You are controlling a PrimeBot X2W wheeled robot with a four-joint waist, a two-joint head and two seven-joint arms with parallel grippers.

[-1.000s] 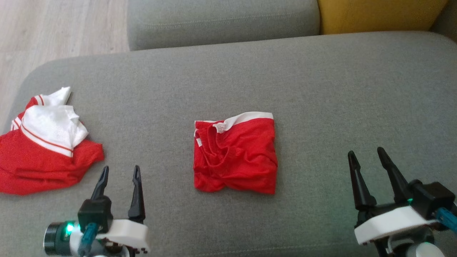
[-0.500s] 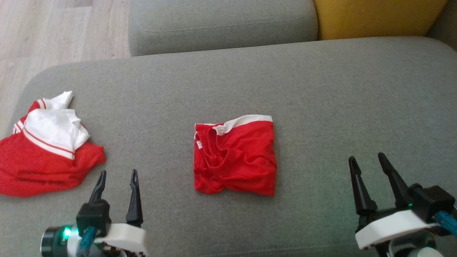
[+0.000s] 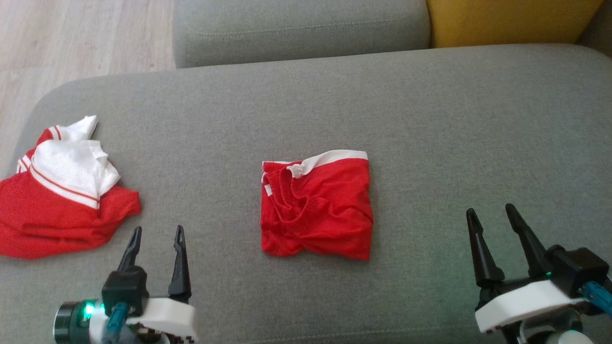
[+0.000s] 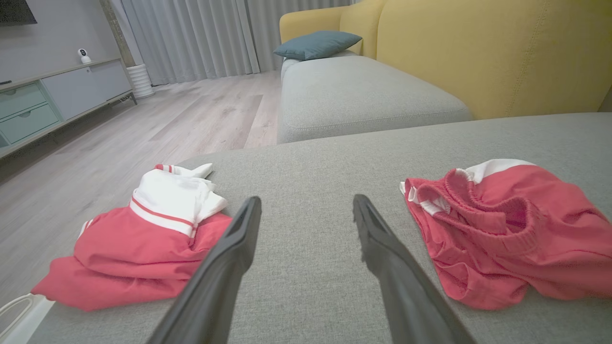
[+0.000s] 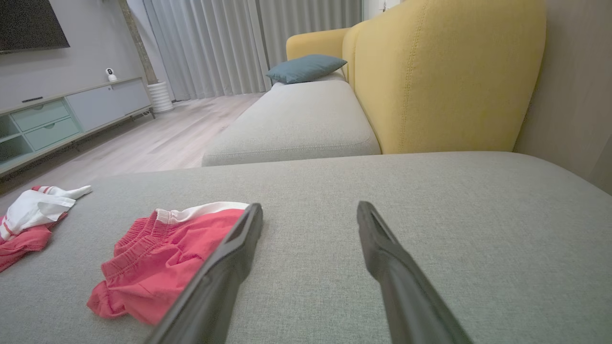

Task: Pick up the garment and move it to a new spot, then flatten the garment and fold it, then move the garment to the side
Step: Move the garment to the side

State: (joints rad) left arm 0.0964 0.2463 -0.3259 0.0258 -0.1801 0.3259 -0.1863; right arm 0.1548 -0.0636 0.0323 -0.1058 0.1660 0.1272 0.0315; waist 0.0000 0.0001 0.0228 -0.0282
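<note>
We see a pair of red shorts (image 3: 315,208) with a white side stripe, folded into a rough square, lying flat near the middle of the grey sofa seat (image 3: 430,119), stripe toward the backrest. The left gripper (image 3: 158,229) hovers over the cushion's near edge, its two dark fingers spread wide and holding nothing; the shorts lie to its right and slightly ahead, clearly apart from the fingertips. The right gripper (image 3: 491,209) is likewise wide open and empty, with the shorts well off to its left; bare cushion lies between its fingers in the right wrist view. A crumpled red-and-white jersey (image 3: 62,191) rests at the seat's left end, just ahead and left of the left gripper. Beyond the seat we note a yellow backrest (image 3: 502,19) and pale wood floor (image 3: 71,38).
</note>
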